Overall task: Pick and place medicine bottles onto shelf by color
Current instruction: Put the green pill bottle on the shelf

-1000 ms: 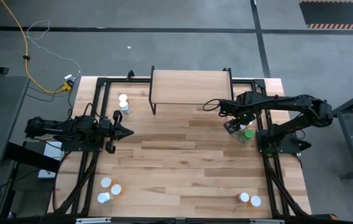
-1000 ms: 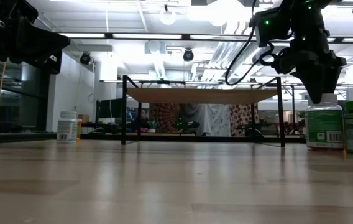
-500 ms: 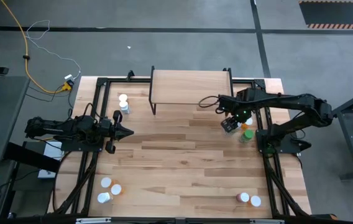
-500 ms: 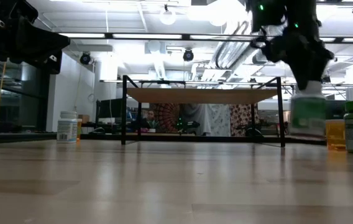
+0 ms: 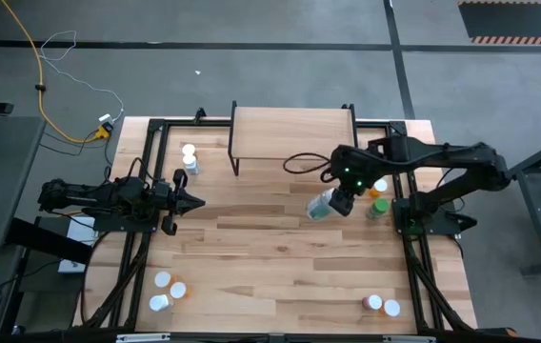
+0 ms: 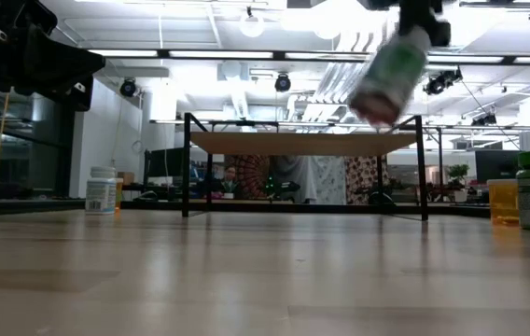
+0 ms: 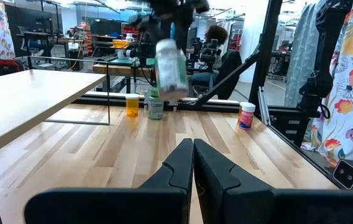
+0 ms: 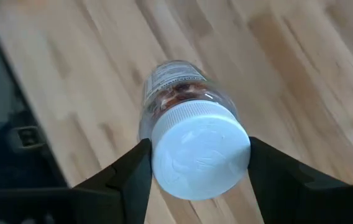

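1. Clear white-capped medicine bottle with a green label (image 5: 321,205), clamped at its cap between the fingers of the right gripper (image 5: 338,201); tilted in the air above the tabletop, up at shelf-top height in the low view (image 6: 391,70).
2. A second ago standing upright on the table at the right edge beside the green bottle; since lifted and carried toward 9 o'clock, now tipped on a slant.
3. In the right wrist view, white cap (image 8: 199,156) pinched from both sides, reddish contents showing through the body.
4. Small raised light-wood shelf on thin black legs (image 5: 292,133) at 11 o'clock from the held bottle, top bare.
5. Left behind at 3 o'clock: orange bottle (image 5: 381,190) and green bottle with green cap (image 5: 379,208), near each other at the table's right edge.
6. Further out: two white-capped bottles (image 5: 190,154) left of the shelf, three bottles (image 5: 167,289) at the near left corner, two (image 5: 382,305) at the near right corner; all unmoved.
7. Left gripper (image 5: 194,201) at the table's left edge, fingers pressed together, holding nothing, unchanged.
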